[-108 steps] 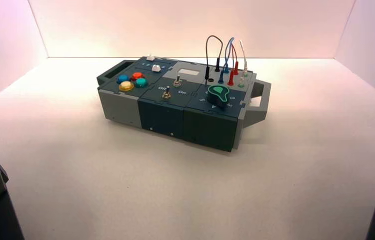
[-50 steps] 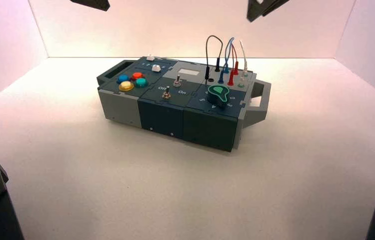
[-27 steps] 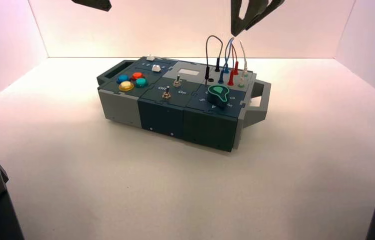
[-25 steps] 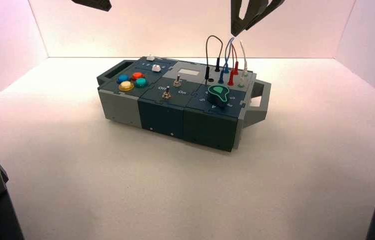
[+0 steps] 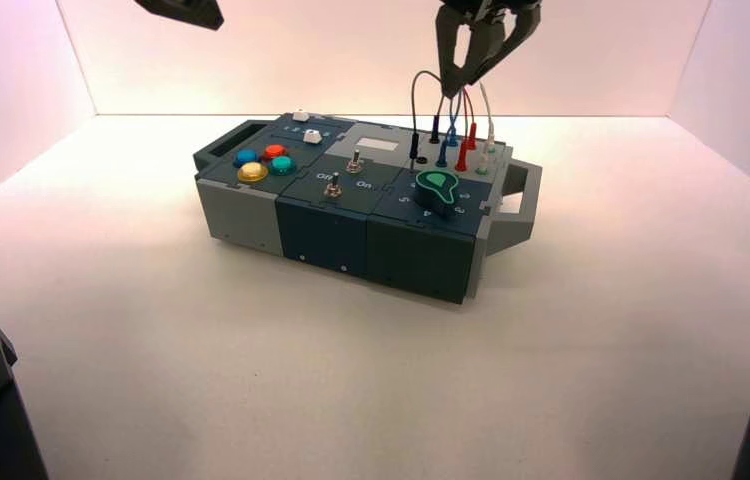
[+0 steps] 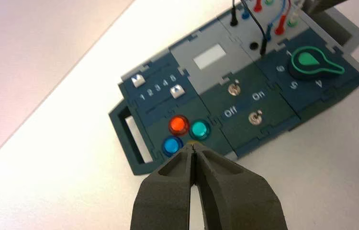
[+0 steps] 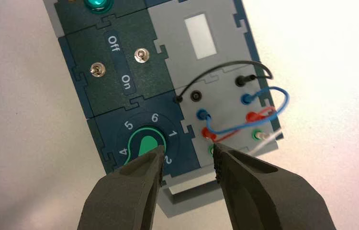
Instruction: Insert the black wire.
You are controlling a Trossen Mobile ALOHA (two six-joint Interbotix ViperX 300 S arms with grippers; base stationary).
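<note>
The black wire [image 5: 428,76] arches over the box's [image 5: 251,215] right end, beside the blue and red wires. In the right wrist view its far plug [image 7: 241,80] sits in a socket. Its near plug [image 7: 178,99] stands at the panel's edge, next to an empty black socket [image 7: 196,96]. My right gripper [image 5: 458,85] hangs open just above the wire loops, nothing between its fingers; from its own camera that gripper [image 7: 187,152] is over the box's knob end. My left gripper [image 5: 183,12] is shut, high at the back left, with the coloured buttons beyond its tips [image 6: 194,147].
A green knob [image 7: 144,143] sits beside the wire panel. Two toggle switches [image 7: 141,55] stand by the Off and On lettering. Red, teal, blue and yellow buttons [image 5: 263,162] and two white sliders [image 6: 176,90] fill the box's left end. White walls enclose the table.
My right gripper has come down from the top edge of the high view to just above the wire loops. The left gripper has shifted a few centimetres and come down slightly.
</note>
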